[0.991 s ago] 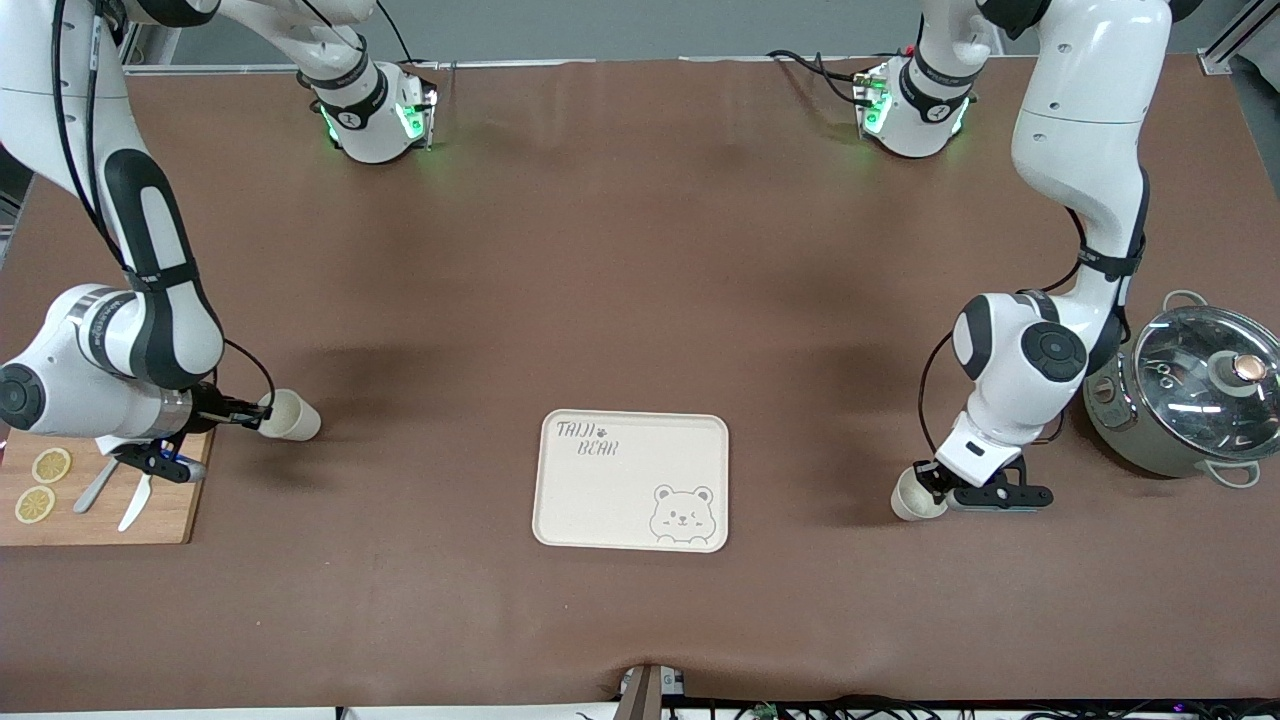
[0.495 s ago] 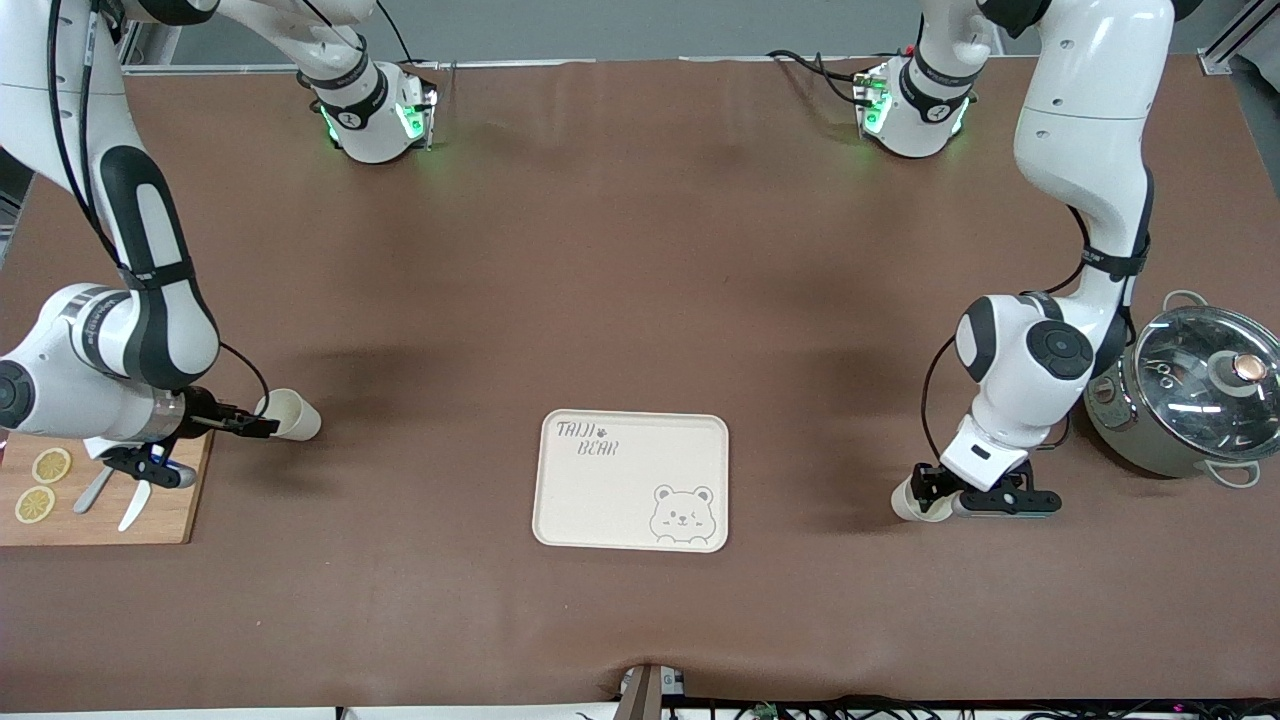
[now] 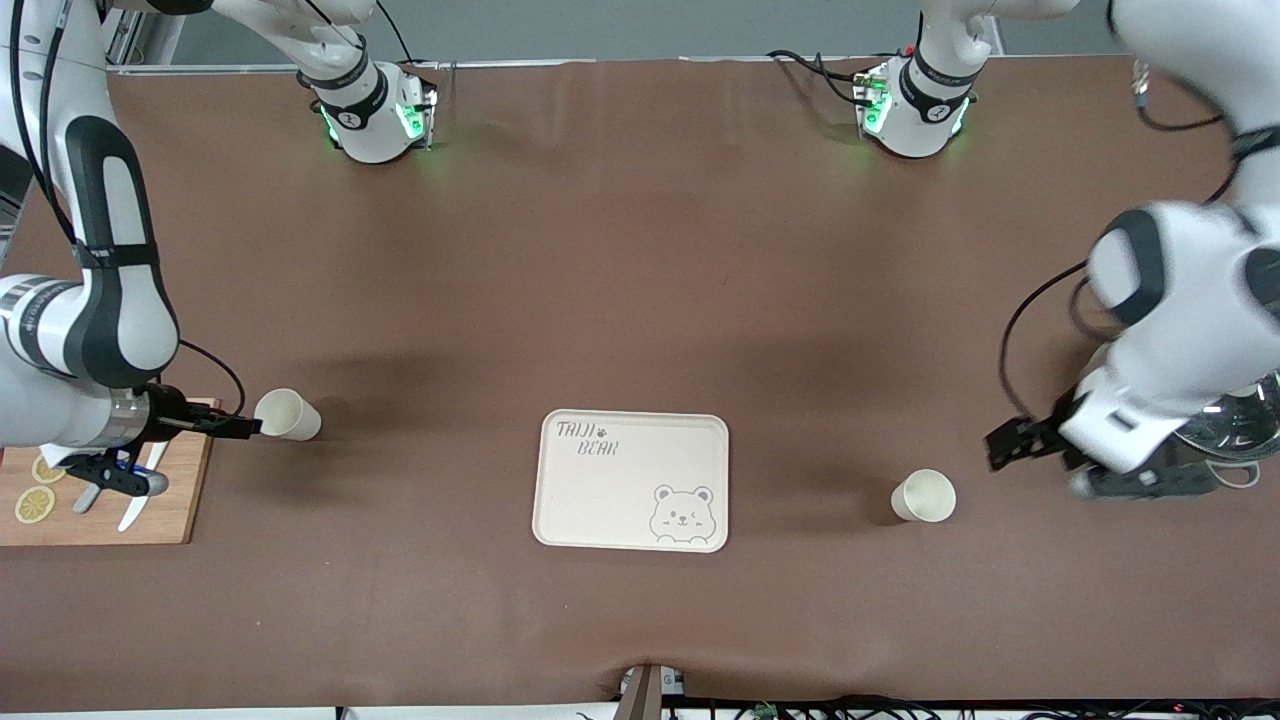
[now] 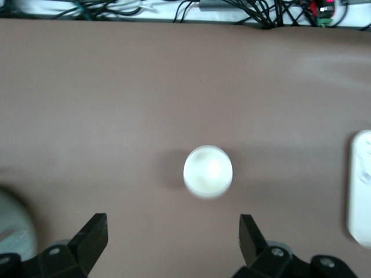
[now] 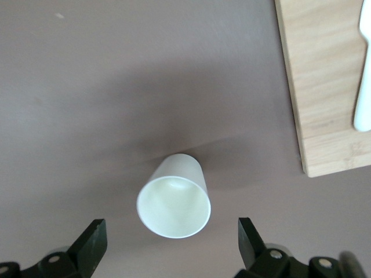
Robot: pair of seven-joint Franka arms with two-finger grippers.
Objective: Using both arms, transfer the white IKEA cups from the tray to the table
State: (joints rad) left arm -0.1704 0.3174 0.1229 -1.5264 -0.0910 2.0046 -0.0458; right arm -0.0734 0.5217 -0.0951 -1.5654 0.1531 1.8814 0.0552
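Two white cups stand upright on the brown table, one on each side of the bear tray (image 3: 600,500). One cup (image 3: 288,415) is toward the right arm's end, beside the cutting board. My right gripper (image 3: 243,428) is open just beside it and does not touch it. In the right wrist view this cup (image 5: 174,202) sits just ahead of the spread fingers (image 5: 93,238). The other cup (image 3: 923,496) is toward the left arm's end. My left gripper (image 3: 1003,445) is open and pulled well back from it, near the pot. In the left wrist view that cup (image 4: 208,172) lies ahead of the open gripper (image 4: 172,231).
A wooden cutting board (image 3: 170,490) with lemon slices (image 3: 35,503) and a knife (image 3: 132,512) lies at the right arm's end. A steel pot with a glass lid (image 3: 1245,425) stands at the left arm's end, partly hidden by the left arm. The tray's edge (image 4: 359,185) shows in the left wrist view.
Both grippers opened and let go of their cups. The right gripper drew back slightly toward the cutting board. The left arm swung quickly away toward the pot and rose.
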